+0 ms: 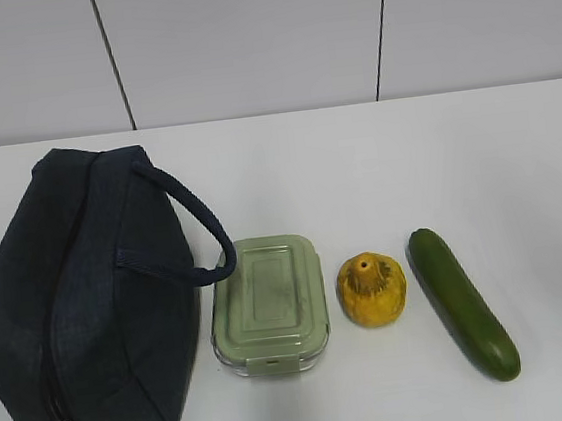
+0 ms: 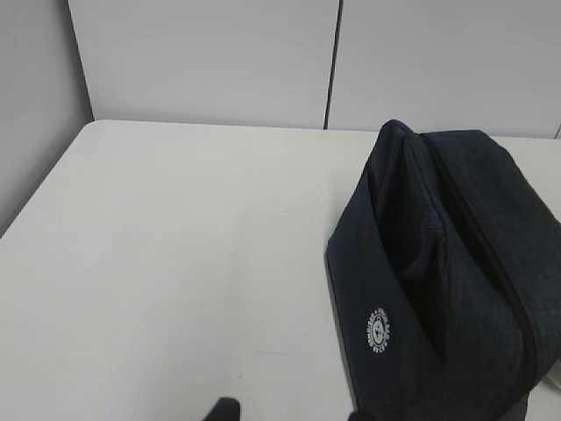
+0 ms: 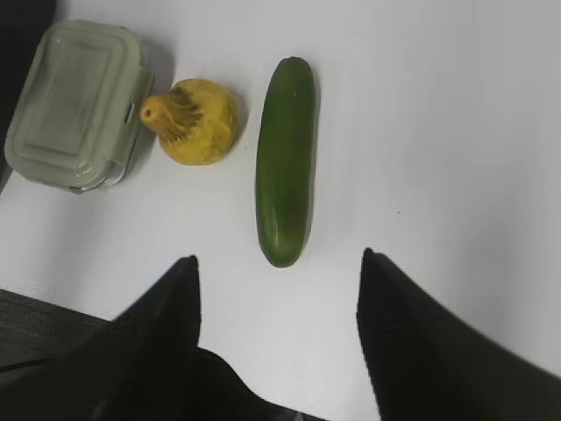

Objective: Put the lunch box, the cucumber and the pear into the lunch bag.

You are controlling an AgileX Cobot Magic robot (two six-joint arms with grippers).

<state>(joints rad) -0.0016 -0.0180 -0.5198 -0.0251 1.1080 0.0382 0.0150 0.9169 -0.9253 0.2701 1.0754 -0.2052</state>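
Moving gripper [image 3: 276, 272] (open) toward cucumber [image 3: 286, 160].

Bright, even overhead light floods the white bench [image 1: 476, 150] with only soft, short shadows beside the lunch box [image 1: 269, 304] and cucumber [image 3: 286, 160], while the dark lunch bag [image 2: 447, 272] loses detail and the right wrist view looks slightly soft.
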